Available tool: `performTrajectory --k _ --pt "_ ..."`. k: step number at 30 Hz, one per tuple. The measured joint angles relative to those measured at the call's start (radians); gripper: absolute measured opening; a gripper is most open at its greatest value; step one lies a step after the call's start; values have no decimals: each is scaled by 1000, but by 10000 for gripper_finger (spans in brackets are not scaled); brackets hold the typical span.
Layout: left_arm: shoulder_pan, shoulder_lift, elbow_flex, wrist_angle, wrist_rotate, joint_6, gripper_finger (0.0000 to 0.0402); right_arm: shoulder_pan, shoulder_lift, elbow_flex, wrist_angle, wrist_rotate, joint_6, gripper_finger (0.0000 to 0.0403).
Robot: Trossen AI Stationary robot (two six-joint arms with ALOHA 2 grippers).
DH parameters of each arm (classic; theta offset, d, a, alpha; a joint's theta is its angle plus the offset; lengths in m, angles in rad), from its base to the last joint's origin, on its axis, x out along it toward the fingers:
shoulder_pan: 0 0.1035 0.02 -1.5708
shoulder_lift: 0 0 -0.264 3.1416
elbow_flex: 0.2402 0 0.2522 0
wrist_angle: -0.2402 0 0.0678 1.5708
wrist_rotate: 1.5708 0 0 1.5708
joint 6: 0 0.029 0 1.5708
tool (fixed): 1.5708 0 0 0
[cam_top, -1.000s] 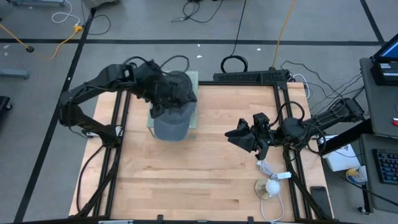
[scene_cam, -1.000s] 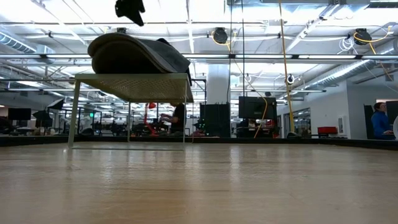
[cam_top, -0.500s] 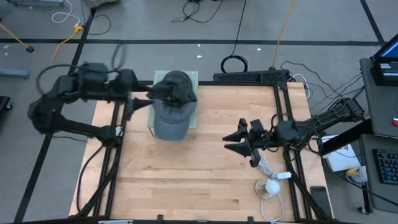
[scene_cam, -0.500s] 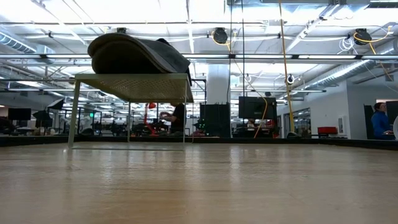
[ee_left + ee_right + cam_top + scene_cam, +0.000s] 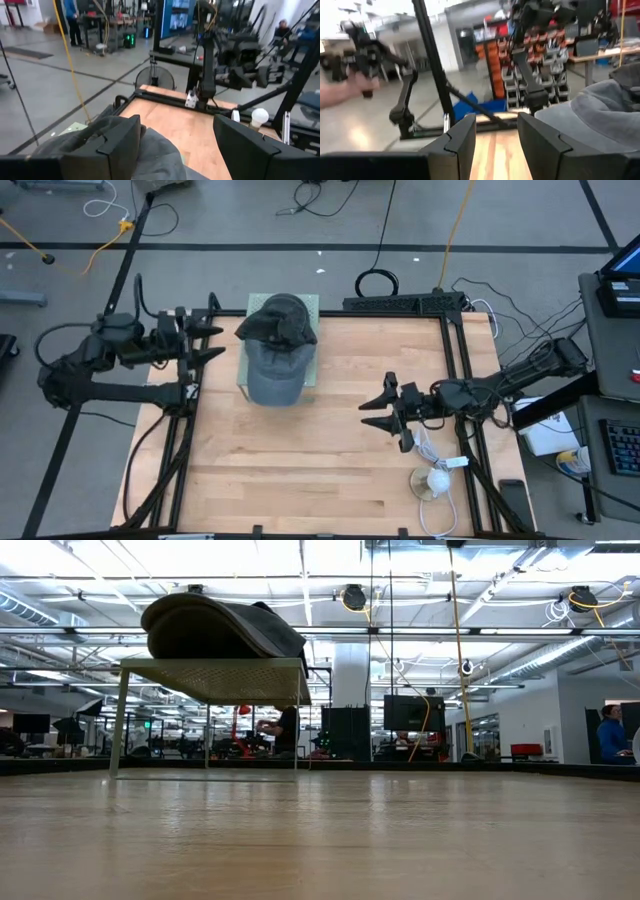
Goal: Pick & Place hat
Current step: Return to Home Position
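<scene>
A grey cap [image 5: 276, 352] lies crown-up on a pale green perforated stand [image 5: 311, 305] at the table's far left; the low view shows the cap [image 5: 218, 624] resting on the stand's top [image 5: 210, 668]. My left gripper [image 5: 210, 343] is open, left of the cap at the table's left edge, its fingers pointing at the cap without touching it. In the left wrist view the cap [image 5: 155, 150] shows beyond the open left gripper [image 5: 177, 150]. My right gripper [image 5: 376, 408] is open over the table's right half, well away from the cap [image 5: 605, 107].
Bare wood [image 5: 300, 470] fills the table's near half. A white round object with cable [image 5: 432, 480] lies near the right edge. Black frame rails [image 5: 185, 410] run along both sides. Beyond the table, a person [image 5: 285, 728] is in the room.
My left gripper has drawn back from above the cap toward the table's left edge, and the arm has folded out past the rail. The cap has stayed still on the stand. My right gripper has come down.
</scene>
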Motion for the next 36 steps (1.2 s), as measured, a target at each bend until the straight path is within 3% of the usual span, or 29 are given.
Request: performTrajectory --k 5,10,16,29,36 --pt "0 -95 -157 128 42 18 253 -24 2 -203 254 -60 42 141" --pt "0 -167 -304 256 98 34 253 -26 -22 -379 401 -79 64 141" --pt "0 -250 -470 401 83 39 253 -26 -111 -570 577 -79 56 141" --pt "0 -462 -701 447 61 41 253 -41 -348 -737 597 -51 -21 141" --pt "0 -569 -787 446 57 65 253 -131 -453 -737 454 -52 -50 141"
